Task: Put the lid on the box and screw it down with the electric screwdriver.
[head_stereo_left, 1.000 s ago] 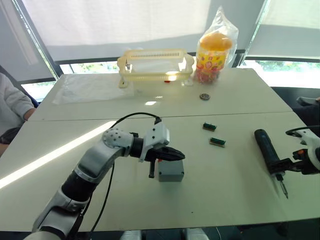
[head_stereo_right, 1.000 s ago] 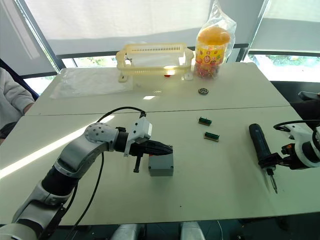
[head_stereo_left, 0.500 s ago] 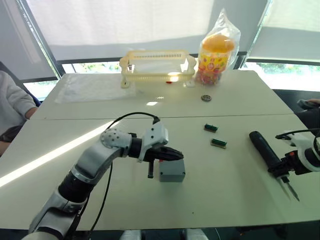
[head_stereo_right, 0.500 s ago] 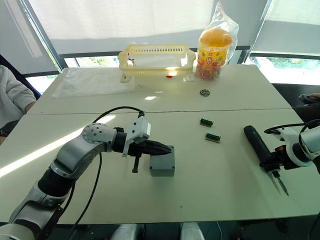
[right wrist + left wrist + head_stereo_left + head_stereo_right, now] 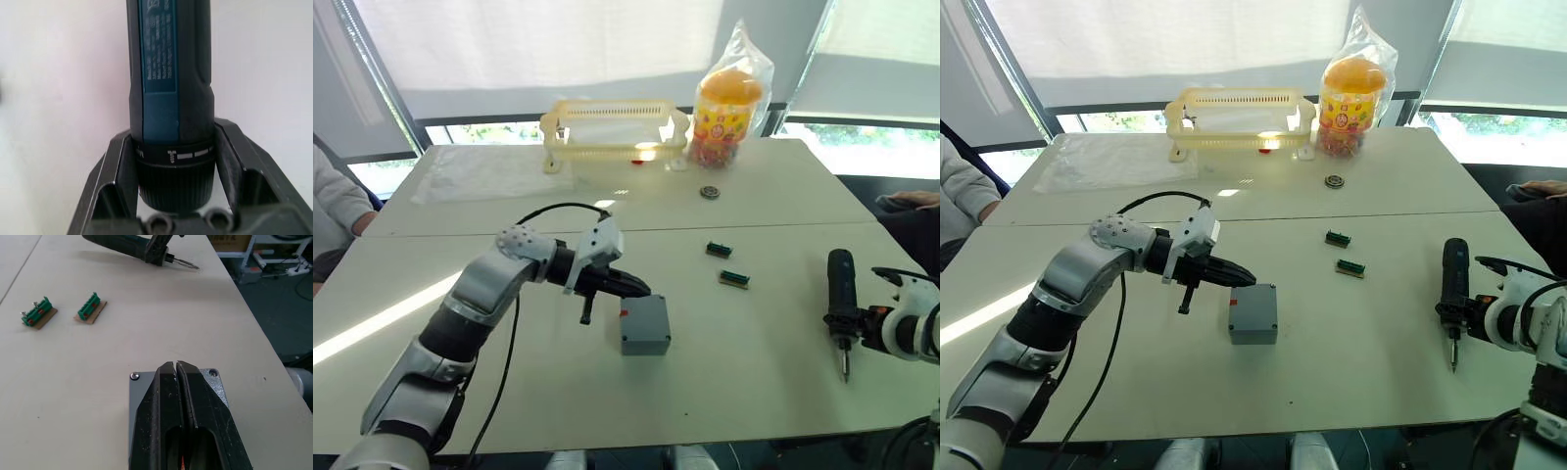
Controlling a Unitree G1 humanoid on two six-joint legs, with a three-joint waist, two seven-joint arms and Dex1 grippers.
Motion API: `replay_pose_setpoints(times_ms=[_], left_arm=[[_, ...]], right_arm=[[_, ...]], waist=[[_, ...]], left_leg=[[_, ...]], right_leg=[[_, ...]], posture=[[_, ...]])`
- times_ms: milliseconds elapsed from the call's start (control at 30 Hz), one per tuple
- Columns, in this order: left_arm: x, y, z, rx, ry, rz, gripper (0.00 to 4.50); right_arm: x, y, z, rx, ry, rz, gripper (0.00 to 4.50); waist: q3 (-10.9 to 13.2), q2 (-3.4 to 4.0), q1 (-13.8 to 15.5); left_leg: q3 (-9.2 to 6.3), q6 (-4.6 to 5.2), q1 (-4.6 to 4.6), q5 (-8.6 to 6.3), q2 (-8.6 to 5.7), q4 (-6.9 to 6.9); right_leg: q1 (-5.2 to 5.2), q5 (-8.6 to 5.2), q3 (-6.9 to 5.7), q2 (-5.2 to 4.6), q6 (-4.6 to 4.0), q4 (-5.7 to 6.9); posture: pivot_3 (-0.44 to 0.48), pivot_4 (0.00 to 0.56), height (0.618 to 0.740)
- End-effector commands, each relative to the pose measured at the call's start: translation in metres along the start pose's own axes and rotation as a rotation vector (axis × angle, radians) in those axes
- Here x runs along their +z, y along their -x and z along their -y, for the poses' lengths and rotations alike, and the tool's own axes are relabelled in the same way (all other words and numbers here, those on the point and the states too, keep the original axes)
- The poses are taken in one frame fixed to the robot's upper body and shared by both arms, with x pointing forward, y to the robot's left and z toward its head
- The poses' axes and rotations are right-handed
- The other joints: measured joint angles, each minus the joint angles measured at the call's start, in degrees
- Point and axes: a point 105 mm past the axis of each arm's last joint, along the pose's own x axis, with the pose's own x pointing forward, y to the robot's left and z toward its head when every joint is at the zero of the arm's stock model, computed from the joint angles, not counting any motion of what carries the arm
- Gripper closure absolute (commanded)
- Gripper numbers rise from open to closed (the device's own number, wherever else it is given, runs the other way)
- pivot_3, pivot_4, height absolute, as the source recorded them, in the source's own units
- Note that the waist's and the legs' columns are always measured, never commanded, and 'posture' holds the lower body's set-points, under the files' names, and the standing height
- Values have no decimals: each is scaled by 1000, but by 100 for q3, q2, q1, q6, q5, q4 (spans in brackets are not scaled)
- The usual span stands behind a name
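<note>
Right eye view: electric screwdriver (image 5: 1453, 292) lies lengthwise, bit toward robot

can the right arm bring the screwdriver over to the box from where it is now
Probably yes. The right gripper is clamped on the electric screwdriver, and bare table lies between it and the box.

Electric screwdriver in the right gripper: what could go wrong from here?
The right gripper clamps the electric screwdriver near its bit end, so the long body may swing or slip. The box sits loose on the table, its lid apparently on; the shut left gripper beside it could nudge it.
</note>
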Motion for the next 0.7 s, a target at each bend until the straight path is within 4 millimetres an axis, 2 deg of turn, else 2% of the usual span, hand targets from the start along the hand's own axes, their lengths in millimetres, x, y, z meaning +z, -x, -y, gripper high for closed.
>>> replay_pose_setpoints(times_ms=[33,67,133,167,233,400,500,567,700], left_arm=[[27,12,-21,36,22,154,4500],[30,13,-35,87,61,180,4500],[36,22,-52,139,115,197,4500],[37,24,-54,141,119,193,4500],[38,25,-55,124,115,175,4500],[22,21,-44,64,65,69,4500],[13,14,-35,32,-6,-3,4500],[9,7,-30,20,-48,-27,4500],[-7,-4,-29,52,-90,-86,4500]], right_arm=[[50,29,-40,116,17,376,2731],[69,45,-54,186,9,568,2731],[86,73,-72,248,-10,823,2731],[92,86,-79,261,-11,938,2731],[95,97,-93,291,13,1037,2731],[74,100,-153,555,117,1015,2731],[43,98,-197,772,189,929,2731],[27,92,-213,844,217,875,2731],[7,85,-228,964,206,847,2731]], waist=[[11,50,4],[11,72,16],[17,99,33],[17,103,29],[14,106,51],[10,100,-13],[13,104,-37],[13,105,-55],[12,103,-42]], left_leg=[[3,0,-4,0,0,3],[5,-1,-9,1,-4,3],[4,-1,-18,1,-8,2],[3,-1,-21,1,-8,-2],[-3,-1,-21,1,-9,-19],[7,-8,-19,5,-13,-46],[11,-22,-16,14,-12,-49],[5,-23,-10,15,-10,-55],[3,-25,-10,16,-11,-56]], right_leg=[[-7,0,2,-1,1,3],[-14,1,4,-5,1,5],[-31,1,4,-6,2,19],[-38,1,5,-5,3,24],[-43,-6,0,-4,12,29],[-41,-10,7,-15,16,3],[-51,-6,15,-14,10,19],[-52,-7,14,-9,7,30],[-49,-7,12,-9,7,23]], posture=[[0,150,740],[0,150,740],[0,150,740],[0,150,740],[0,150,740],[0,150,740],[0,150,740],[0,150,740],[0,150,740]])
